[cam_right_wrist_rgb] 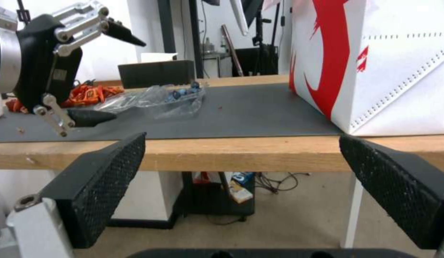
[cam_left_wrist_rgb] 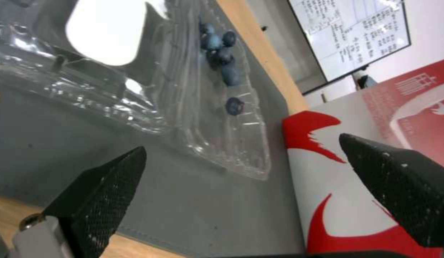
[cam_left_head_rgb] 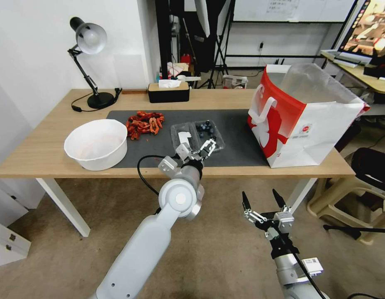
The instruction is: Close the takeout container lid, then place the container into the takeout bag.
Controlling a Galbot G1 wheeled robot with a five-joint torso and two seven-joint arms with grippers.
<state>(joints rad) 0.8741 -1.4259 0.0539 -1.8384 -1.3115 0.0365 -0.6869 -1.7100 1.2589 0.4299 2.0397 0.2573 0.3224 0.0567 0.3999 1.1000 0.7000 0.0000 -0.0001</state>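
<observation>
Both tools spread, gripping nothing: left tool (cam_left_head_rgb: pixel 199 150) just short of the flat-open takeout container (cam_left_head_rgb: pixel 197 133); right tool (cam_left_head_rgb: pixel 262 198) roughly level with the desk (cam_left_head_rgb: pixel 43 153) top, in front of its edge.

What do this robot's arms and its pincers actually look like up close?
Both arms are smooth pale grey shells with round silver joints. The left arm has a black cable looping beside its wrist. Each arm ends in bare metal linkages carrying two pointed black fingers with a knurled, dotted grip face: see the left gripper and the right gripper. The right wrist bears a small white label.
</observation>
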